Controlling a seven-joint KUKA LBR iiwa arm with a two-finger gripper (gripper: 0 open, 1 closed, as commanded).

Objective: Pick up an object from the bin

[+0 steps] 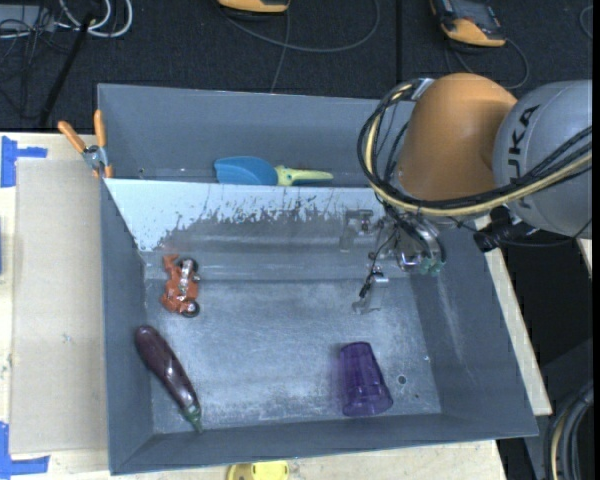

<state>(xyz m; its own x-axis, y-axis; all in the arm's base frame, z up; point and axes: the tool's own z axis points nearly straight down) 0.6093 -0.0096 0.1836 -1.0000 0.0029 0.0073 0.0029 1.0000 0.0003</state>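
Observation:
My gripper (364, 259) hangs in the right half of the bin, near the back, just above the floor. It is open and nothing sits between its fingers. Nearest to it is a translucent purple cup (363, 378), lying on its side toward the front right, well below the gripper. A small orange and red toy figure (181, 286) lies at the left side of the floor, far from the gripper.
A dark purple eggplant (167, 371) lies slanted in the front left corner. A blue scoop with a yellow-green handle (265, 173) rests against the back wall. The arm with its orange dome and looped cables hangs over the bin's right rim.

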